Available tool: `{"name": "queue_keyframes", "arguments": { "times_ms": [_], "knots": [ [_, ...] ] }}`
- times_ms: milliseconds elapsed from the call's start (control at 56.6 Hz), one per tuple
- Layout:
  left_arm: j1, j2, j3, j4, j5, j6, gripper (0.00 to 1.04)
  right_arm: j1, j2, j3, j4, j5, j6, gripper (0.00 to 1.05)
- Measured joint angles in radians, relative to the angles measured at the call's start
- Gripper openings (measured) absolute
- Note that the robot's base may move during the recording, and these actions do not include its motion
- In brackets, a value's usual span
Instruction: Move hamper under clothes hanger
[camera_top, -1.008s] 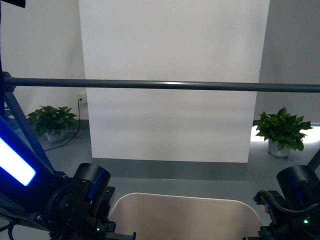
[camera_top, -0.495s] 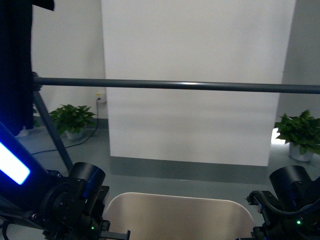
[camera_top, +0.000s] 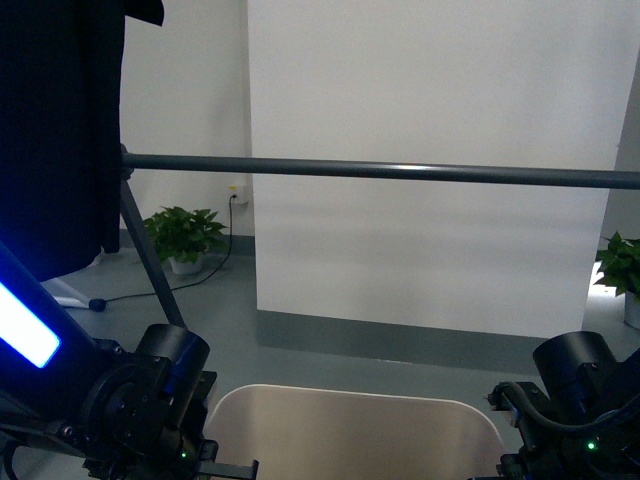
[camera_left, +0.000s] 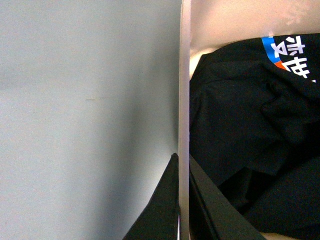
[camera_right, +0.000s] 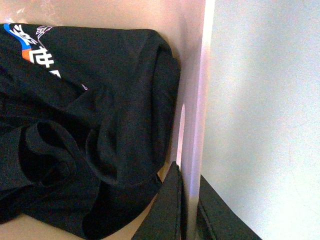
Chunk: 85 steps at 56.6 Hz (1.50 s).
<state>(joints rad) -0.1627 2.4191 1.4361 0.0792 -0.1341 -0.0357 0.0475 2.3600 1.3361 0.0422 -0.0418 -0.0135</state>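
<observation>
Hamper (camera_top: 360, 430) sits at 6 o'clock in the front view, short of the clothes hanger (camera_top: 400, 171) bar crossing from 9 to 3. Jaws of the left gripper (camera_left: 182, 167) and right gripper (camera_right: 189, 175) each pinch 1 side wall. Judged stiff, smooth plastic, lightly loaded with clothes (camera_left: 240, 145); 2 rim grips suit.

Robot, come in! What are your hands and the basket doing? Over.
Left gripper and right gripper shut on hamper walls. Dark clothes inside. Clothes hanger bar ahead; nothing seen blocking.

Grey floor (camera_top: 340, 368), hamper (camera_top: 355, 430), clothes hanger (camera_top: 400, 171), potted plant (camera_top: 185, 238)
</observation>
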Motion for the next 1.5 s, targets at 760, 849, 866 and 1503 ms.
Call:
{"name": "queue_keyframes", "arguments": {
  "times_ms": [760,849,866,1503],
  "knots": [
    [0.021,0.172,0.223,0.220,0.292,0.001,0.04,-0.071,0.121,0.045,0.581,-0.087,0.122,0.03],
    [0.011,0.264,0.397,0.090,0.282,0.033,0.04,-0.089,0.156,0.132,0.471,-0.102,0.114,0.03],
    [0.010,0.293,0.443,0.055,0.277,0.040,0.04,-0.090,0.167,0.145,0.451,-0.106,0.114,0.03],
    [-0.032,0.618,1.022,-0.304,0.188,0.142,0.04,-0.108,0.283,0.208,0.357,-0.107,0.134,0.03]
  ]
}}
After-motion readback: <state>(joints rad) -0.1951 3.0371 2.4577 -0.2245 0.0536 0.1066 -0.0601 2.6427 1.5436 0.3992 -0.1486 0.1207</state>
